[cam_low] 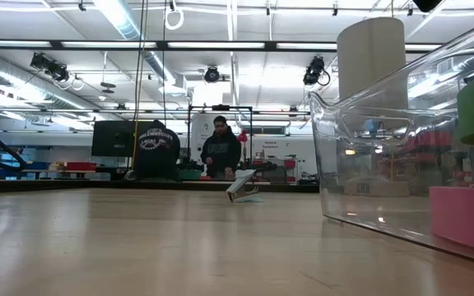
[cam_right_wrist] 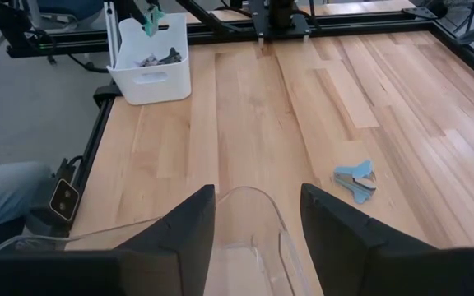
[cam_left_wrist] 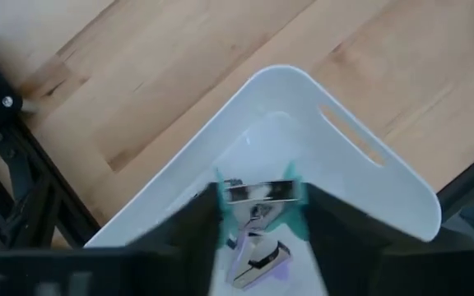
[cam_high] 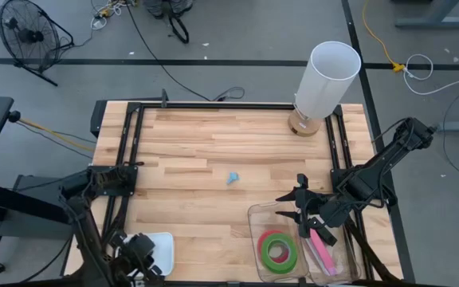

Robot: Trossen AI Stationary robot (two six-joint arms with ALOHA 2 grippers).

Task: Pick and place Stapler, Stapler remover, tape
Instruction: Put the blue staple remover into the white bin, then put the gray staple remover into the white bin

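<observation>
Dark fingers of the left gripper (cam_left_wrist: 257, 226) hang over the white bin (cam_left_wrist: 360, 177) at the tabletop's near left corner, clenched on a small teal-and-metal item (cam_left_wrist: 257, 193) whose identity cannot be told; a pale stapler-like piece (cam_left_wrist: 262, 259) lies in the bin below it. In the right wrist view the same white bin (cam_right_wrist: 151, 57) stands at the far corner with small dark objects inside.

The right gripper (cam_high: 303, 209) hovers at the rim of the clear container (cam_high: 255, 219) near the tabletop's near right corner, its fingers (cam_right_wrist: 340, 222) spread apart and holding nothing. Inside the container lies a green tape roll stacked on a red-pink one (cam_high: 279, 252), and just beside them a pink object (cam_high: 322, 251). In the low view the container's clear wall (cam_low: 369, 148) shows green and pink shapes behind it.

A small blue stapler remover (cam_high: 233, 178) rests alone on the wooden tabletop (cam_high: 198, 143) near its centre, well apart from both grippers. A white cylindrical lamp (cam_high: 323, 84) stands at the far right edge. Two people (cam_low: 220, 148) stand in the room beyond.
</observation>
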